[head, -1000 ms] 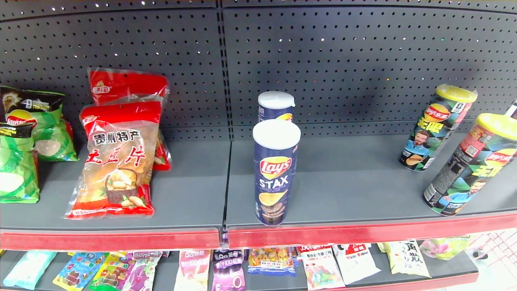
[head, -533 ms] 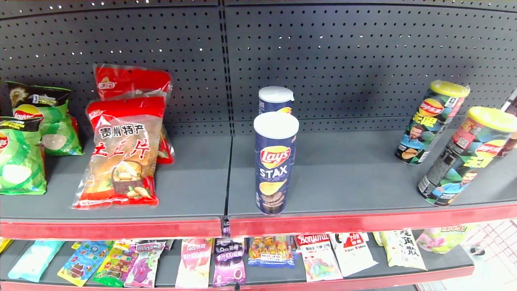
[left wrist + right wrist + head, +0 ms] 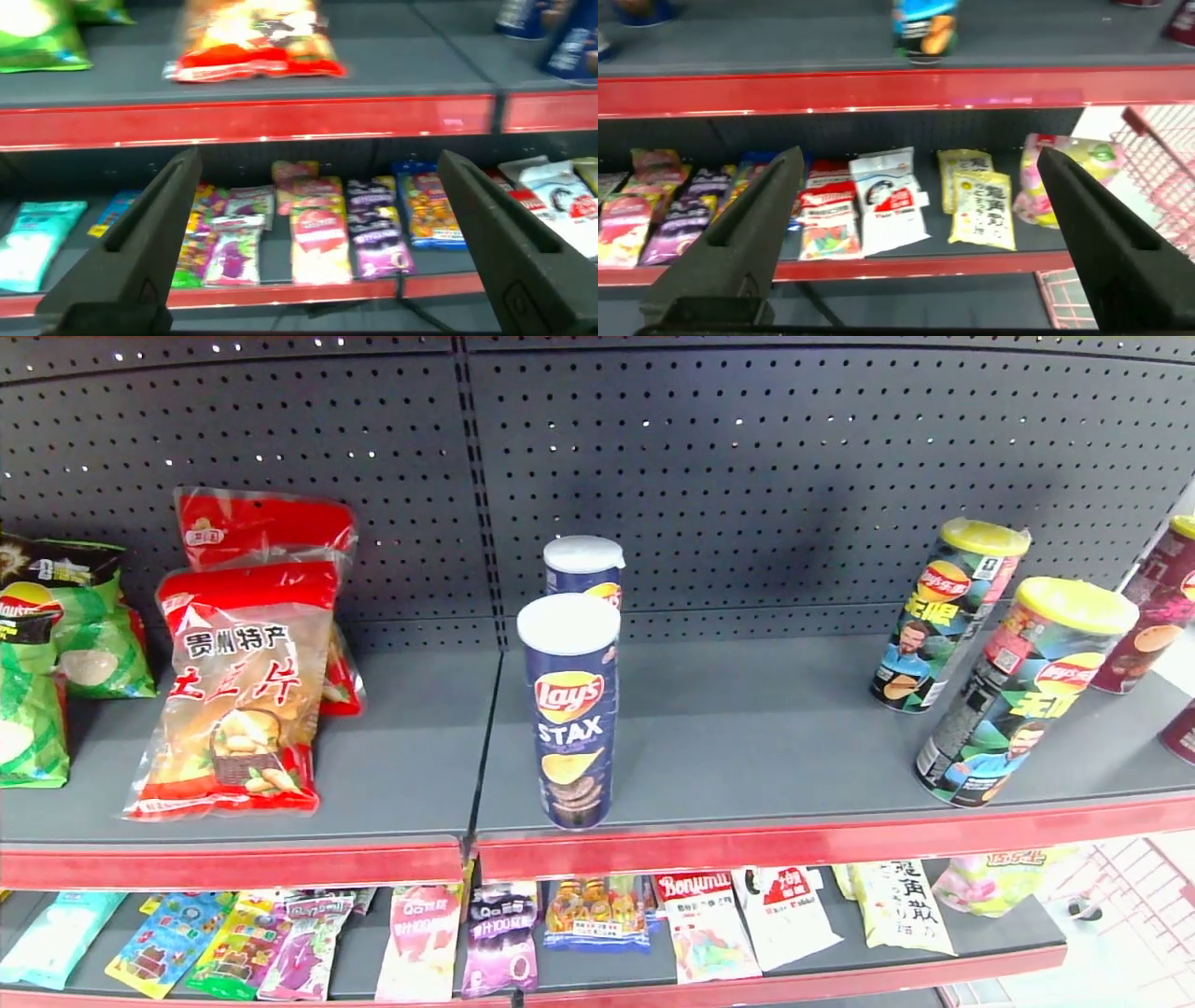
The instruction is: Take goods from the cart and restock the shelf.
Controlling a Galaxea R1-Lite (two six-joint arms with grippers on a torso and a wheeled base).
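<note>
The grey shelf (image 3: 747, 747) with a red front lip carries two blue chip cans (image 3: 569, 709) one behind the other at its middle. Red snack bags (image 3: 233, 691) lean at the left and green chip bags (image 3: 37, 663) stand at the far left. Yellow-lidded cans (image 3: 1018, 691) stand at the right, with dark red cans (image 3: 1148, 616) beyond them. My left gripper (image 3: 318, 163) is open and holds nothing, facing the lower shelf's candy packets (image 3: 318, 233). My right gripper (image 3: 920, 154) is likewise open and holds nothing, before white and yellow packets (image 3: 887, 201). A pink wire cart (image 3: 1162, 177) shows at the right.
The lower shelf (image 3: 597, 980) holds a row of flat snack packets lying side by side. A dark pegboard wall (image 3: 747, 476) backs the upper shelf. Bare shelf surface lies between the blue cans and the yellow-lidded cans.
The head camera has shifted to the right, so the whole shelf has slid left in the picture and the dark red cans have come into view at the right edge.
</note>
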